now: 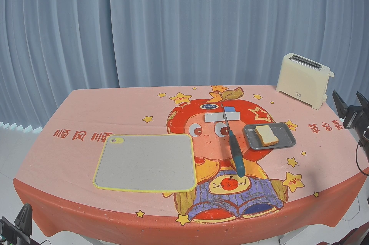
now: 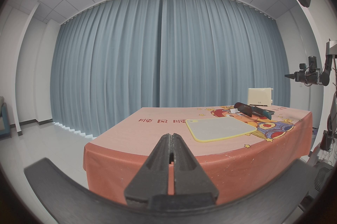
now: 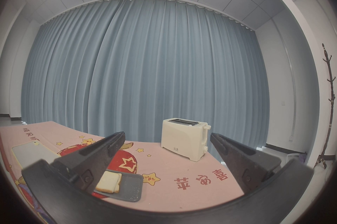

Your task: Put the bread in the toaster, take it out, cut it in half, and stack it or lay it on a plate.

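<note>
Ops: Bread position?

Dev: bread lies flat on the grey tray, right half of the table. One slice, roughly centred on the tray.

Ops: Toaster?

Dev: toaster stands upright at the far right corner, slot facing up. Well apart from the tray, farther back.

Ops: Grippers?

Dev: right gripper is spread wide, nothing between the fingers. It hangs off the table's right edge, near the toaster end. Its wrist view looks across the table with the toaster ahead and the tray closer in. Left gripper has its fingers pressed together, holding nothing. It sits off the near left corner, away from the cloth.

Ops: Knife and board?

Dev: knife lies on the table between the cutting board and the tray. Teal handle points at the near edge; the blade runs back and lies across a small white rest. Board is flat on the left of centre, grey with a yellow rim. Knife is just beside the tray's left edge; can't tell if they touch.

Ops: Anything touching the bread?

Dev: just the tray under it.
</note>
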{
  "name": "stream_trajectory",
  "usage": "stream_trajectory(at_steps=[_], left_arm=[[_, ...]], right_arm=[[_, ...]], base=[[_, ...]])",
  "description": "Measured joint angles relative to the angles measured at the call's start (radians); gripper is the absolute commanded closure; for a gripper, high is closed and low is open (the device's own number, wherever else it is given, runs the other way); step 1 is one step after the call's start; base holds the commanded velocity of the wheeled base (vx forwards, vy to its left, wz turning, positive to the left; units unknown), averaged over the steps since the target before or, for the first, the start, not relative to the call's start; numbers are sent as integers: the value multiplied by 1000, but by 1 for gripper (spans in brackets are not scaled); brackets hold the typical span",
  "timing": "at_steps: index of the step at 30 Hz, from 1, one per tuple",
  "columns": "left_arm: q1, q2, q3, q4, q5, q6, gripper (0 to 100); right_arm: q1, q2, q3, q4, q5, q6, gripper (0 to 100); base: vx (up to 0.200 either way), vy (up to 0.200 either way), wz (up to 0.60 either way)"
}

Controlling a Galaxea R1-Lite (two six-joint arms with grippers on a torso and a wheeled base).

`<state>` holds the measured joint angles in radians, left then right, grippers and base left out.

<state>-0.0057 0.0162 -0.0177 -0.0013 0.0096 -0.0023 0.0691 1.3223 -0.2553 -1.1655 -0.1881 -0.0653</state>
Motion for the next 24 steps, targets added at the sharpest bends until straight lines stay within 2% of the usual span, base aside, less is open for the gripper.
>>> stream_trajectory(at_steps=[5,15,24], left_arm=[[0,0,0,0,0,0,100],[0,0,0,0,0,0,100],[0,0,0,0,0,0,100]], right_arm=[[-3,-25,30,2,8,-4,0],[-3,-42,32,0,10,-6,0],[4,-80,74,5,10,-37,0]], base=[[0,0,0],[0,0,0],[0,0,0]])
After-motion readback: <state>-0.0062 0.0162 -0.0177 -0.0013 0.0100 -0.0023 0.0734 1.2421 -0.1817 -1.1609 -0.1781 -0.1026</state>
